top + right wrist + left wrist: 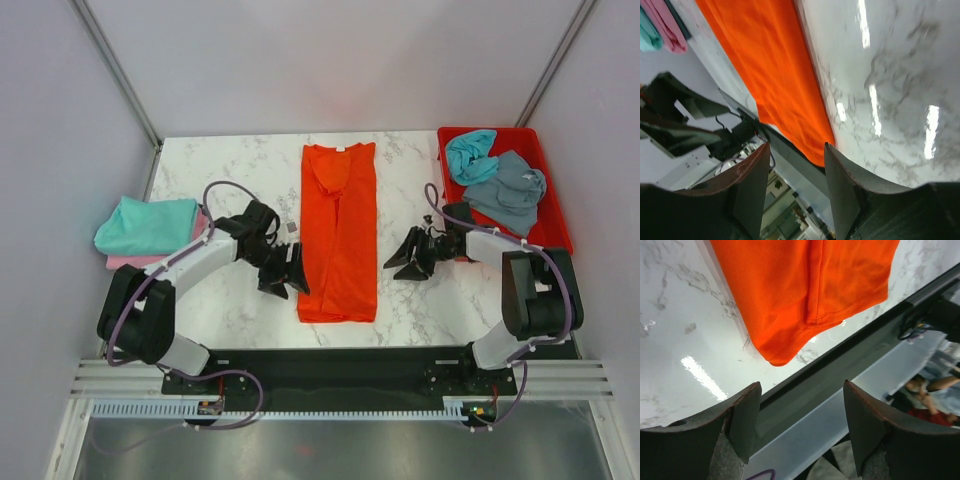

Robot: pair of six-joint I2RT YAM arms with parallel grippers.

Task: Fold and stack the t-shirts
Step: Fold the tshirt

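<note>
1. Orange shirt (340,230) lay mid-table, folded into a long strip only.
2. Left gripper (290,275) and right gripper (402,266) flanked it, both partly open, empty.
3. Teal shirt (145,222) sat on pink shirt (130,260) to its left, looking done; two crumpled shirts (500,180) waited in the tray (555,215) to its right.

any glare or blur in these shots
Top view: even light, sharp, only soft shadows. Left wrist view: one glare streak on the table beside the orange shirt, background beyond the edge blurred. Right wrist view: several glare streaks on the table, frame tilted.
</note>
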